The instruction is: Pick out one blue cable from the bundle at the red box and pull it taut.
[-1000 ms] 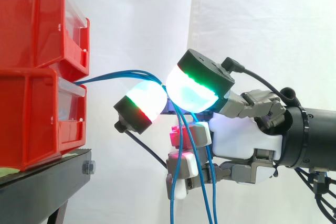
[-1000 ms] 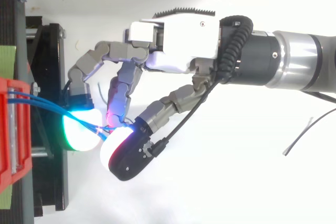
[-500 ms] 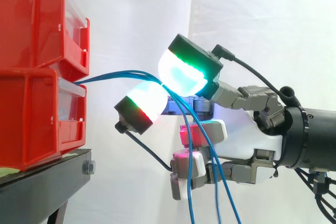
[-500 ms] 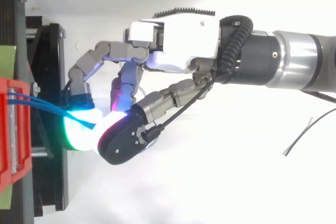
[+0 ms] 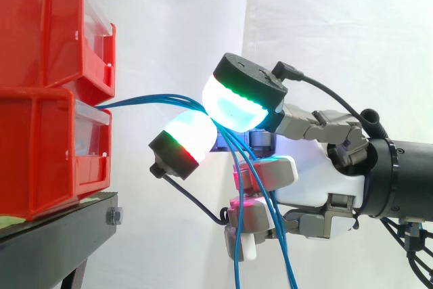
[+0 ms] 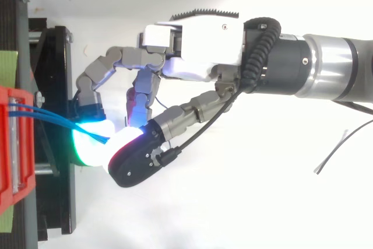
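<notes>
The hand point(image 6: 198, 36) juts level from the wrist, fingertips point(image 5: 237, 103) curled together, pinching.

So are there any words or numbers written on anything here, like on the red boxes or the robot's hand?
None: no word, number or sign can be read anywhere here.
Red boxes: plain, and the clear strips on their fronts show no writing.
Hand: no print on its white shell or its glowing pads.
Blue cables: no markings to see.
Black stand: nothing written on it.
</notes>
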